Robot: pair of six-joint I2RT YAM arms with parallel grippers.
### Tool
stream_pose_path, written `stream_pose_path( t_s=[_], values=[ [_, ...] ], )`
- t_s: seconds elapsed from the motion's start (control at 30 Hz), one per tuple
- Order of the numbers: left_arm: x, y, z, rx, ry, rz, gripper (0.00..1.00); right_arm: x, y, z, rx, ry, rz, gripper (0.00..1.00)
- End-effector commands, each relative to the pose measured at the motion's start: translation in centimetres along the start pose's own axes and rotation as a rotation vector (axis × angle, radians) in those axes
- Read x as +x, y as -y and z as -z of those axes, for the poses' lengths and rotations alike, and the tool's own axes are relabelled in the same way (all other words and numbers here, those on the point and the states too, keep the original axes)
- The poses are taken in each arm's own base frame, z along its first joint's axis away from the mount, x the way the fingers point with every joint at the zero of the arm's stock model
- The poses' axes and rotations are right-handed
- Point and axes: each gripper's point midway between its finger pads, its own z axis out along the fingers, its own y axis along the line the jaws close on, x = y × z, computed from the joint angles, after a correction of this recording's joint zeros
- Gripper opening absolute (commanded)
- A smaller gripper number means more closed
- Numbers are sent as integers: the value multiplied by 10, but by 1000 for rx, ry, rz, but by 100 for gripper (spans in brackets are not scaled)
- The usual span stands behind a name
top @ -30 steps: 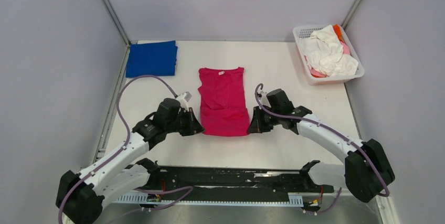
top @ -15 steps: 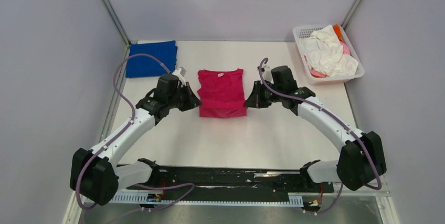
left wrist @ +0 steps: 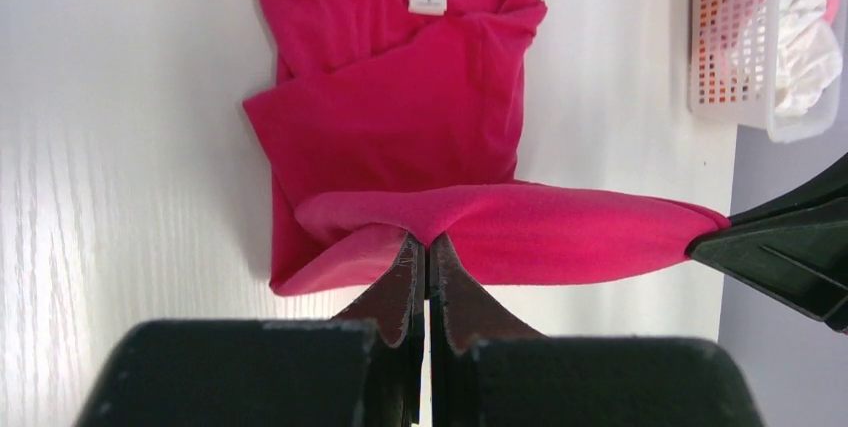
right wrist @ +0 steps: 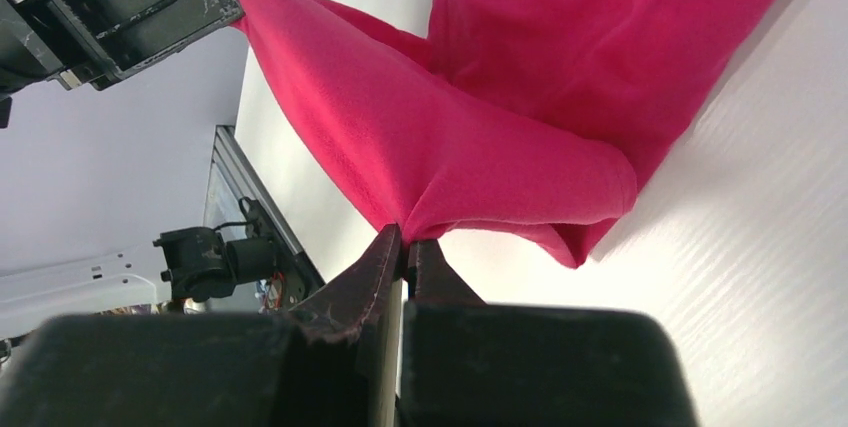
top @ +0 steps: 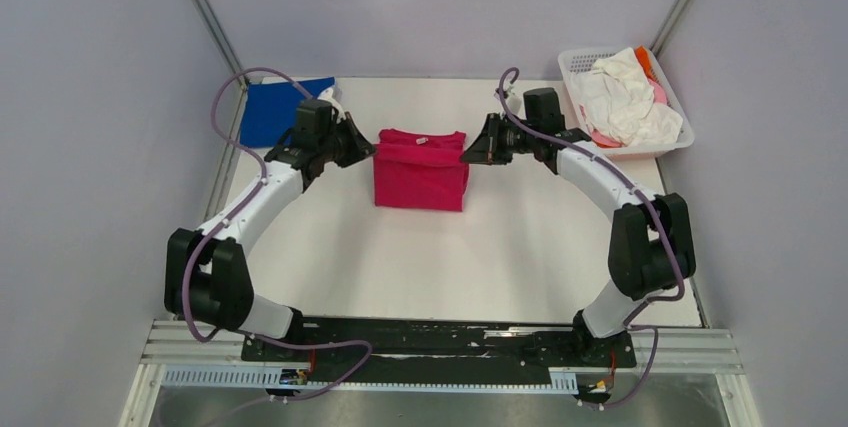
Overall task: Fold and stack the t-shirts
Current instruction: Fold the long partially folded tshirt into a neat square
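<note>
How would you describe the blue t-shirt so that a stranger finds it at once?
Look at the white table, at its far left corner. The blue t-shirt lies there, folded flat. It is the only blue cloth; the magenta t-shirt is further right, mid-table.

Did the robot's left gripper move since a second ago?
Yes. The left gripper, pinching the red t-shirt, went toward the back, ending level with the blue t-shirt.

Top view high, near side, facing table (top: 520, 247); wrist views close, likely facing each other, sharing t-shirt (top: 421, 182).
</note>
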Motion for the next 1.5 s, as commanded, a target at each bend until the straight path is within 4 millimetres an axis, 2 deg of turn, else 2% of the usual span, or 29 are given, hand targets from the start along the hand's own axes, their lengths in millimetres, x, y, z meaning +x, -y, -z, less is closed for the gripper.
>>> stream_pose_path(
  t_s=[0.0,0.17,0.2,0.23,0.27,0.37,0.4,0.53,0.6,0.63,0.67,0.7,0.73,0.77,0.8,0.83,0.87,0.9,0.93,0.97,1.03,1.1,1.17,1.23,1.3,1.33,1.37,1.4,1.47],
  values=[
    [-48,0,-15,-4,113,-32,0,-39,-6,-3,-77,57,26,0],
    [-67,-11,-41,-29,119,-28,0,-63,18,-13,-78,79,-21,0],
    [-65,-20,-52,-48,100,-18,0,-66,23,-16,-79,80,-31,0],
    [-72,-18,-55,-42,107,-18,0,-70,29,-19,-80,80,-40,0],
    [-70,-27,-66,-59,89,-7,0,-72,36,-23,-77,77,-53,0],
    [-82,-34,-82,-76,94,1,0,-80,57,-34,-57,78,-70,0],
    [-79,-44,-92,-98,76,6,0,-83,66,-38,-47,80,-77,0],
    [-78,-57,-118,-127,25,-6,0,-97,99,-58,-14,95,-99,0],
    [-85,-56,-130,-133,-1,-16,0,-100,114,-70,6,98,-115,0],
    [-77,-68,-142,-162,-29,-9,0,-103,122,-75,15,102,-126,0],
    [-83,-67,-146,-163,-26,-13,0,-105,128,-81,26,110,-131,0],
    [-75,-76,-156,-181,-49,-7,0,-108,136,-85,42,122,-139,1],
    [-81,-74,-160,-179,-47,-11,0,-111,143,-88,59,134,-145,3],
    [-74,-82,-169,-193,-69,-7,0,-112,152,-94,75,140,-154,5],
    [-80,-79,-170,-193,-71,-16,6,-115,157,-97,84,147,-165,7],
    [-76,-86,-176,-212,-89,-15,13,-118,159,-99,79,151,-168,13],
    [-83,-83,-175,-222,-84,-21,26,-123,159,-101,68,155,-163,23],
    [-82,-85,-177,-229,-94,-21,47,-127,157,-103,57,158,-160,29],
    [-89,-80,-177,-215,-79,-26,59,-132,153,-103,42,160,-151,38],
    [-96,-73,-176,-193,-60,-32,82,-137,148,-101,33,168,-140,46],
    [-109,-54,-170,-129,-28,-42,98,-145,138,-96,27,184,-120,64],
    [-117,-37,-163,-72,-10,-46,100,-147,126,-87,22,194,-102,98],
    [-119,-19,-153,-13,-9,-49,100,-142,113,-78,13,190,-88,100],
    [-111,-5,-145,39,-20,-54,100,-131,93,-71,-11,170,-62,100],
    [-88,2,-140,85,-65,-51,100,-112,69,-65,-51,138,-39,100],
    [-84,17,-135,135,-67,-65,100,-104,61,-64,-64,127,-31,100],
    [-70,17,-135,153,-101,-54,100,-97,55,-63,-72,121,-25,100],
    [-66,25,-134,177,-99,-63,100,-91,48,-64,-84,112,-17,100],
    [-55,25,-138,184,-122,-52,100,-81,39,-66,-111,90,-13,100]
  ],
)
